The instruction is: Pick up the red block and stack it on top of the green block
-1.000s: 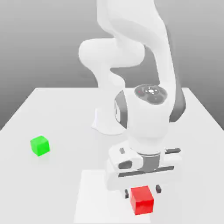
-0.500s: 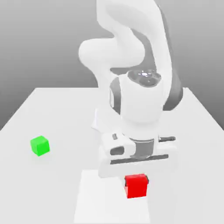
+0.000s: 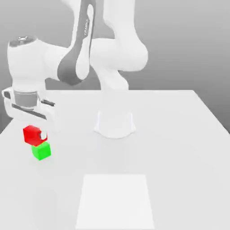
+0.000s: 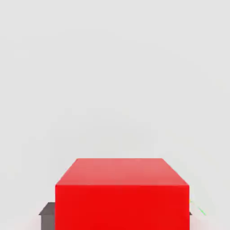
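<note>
- Exterior view: a white robot arm reaches over to the exterior view's left side of a pale counter (image 3: 179,134). Its pincer (image 3: 35,134) points straight down, closed on the red block (image 3: 31,134), which hangs in the air, clear of the surface.
- Exterior view: the green block (image 3: 42,151) sits on the counter just below the red block and slightly toward the exterior view's right. Their edges appear to meet or nearly meet; I cannot tell whether they touch.
- Exterior view: a lighter square patch (image 3: 116,200) marks the near middle of the counter, with nothing on it.
- Exterior view, judgement: the red block looks like a small, rigid, light cube with flat matte faces. Two opposite side faces, gripped near the middle, give the surest hold. It should sit flat once it is centred over the green one.
- Exterior view, change: a second ago the pincer stood open around the red block at the near middle of the counter. Now the block is gripped, lifted and carried across to hang above the green block, which has not moved.
- Hand view: the red block (image 4: 121,193) sits close to the camera between the closed fingers, with pale counter (image 4: 115,67) behind. A thin green sliver (image 4: 201,210) shows beside it.
</note>
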You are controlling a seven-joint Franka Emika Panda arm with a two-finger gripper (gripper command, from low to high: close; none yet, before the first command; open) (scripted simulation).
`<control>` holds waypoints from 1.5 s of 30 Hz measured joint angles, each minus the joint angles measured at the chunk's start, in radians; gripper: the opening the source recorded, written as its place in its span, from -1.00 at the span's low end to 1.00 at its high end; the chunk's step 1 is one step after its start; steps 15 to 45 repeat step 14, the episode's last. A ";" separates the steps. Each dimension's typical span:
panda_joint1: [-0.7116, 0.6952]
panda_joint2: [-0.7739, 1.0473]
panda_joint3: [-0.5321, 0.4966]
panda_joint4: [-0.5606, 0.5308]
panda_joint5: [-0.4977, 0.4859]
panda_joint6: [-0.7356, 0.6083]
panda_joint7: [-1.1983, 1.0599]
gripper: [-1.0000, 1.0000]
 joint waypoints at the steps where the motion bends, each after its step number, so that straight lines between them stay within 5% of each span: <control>1: -0.030 -0.018 -0.026 -0.019 -0.003 0.000 -0.011 -1.00; 10: 0.043 0.215 -0.089 -0.032 0.213 0.238 -0.170 -1.00; 11: 0.042 0.249 -0.080 -0.032 0.265 0.268 -0.206 1.00; 45: 0.058 0.249 -0.080 -0.032 0.265 0.268 -0.206 1.00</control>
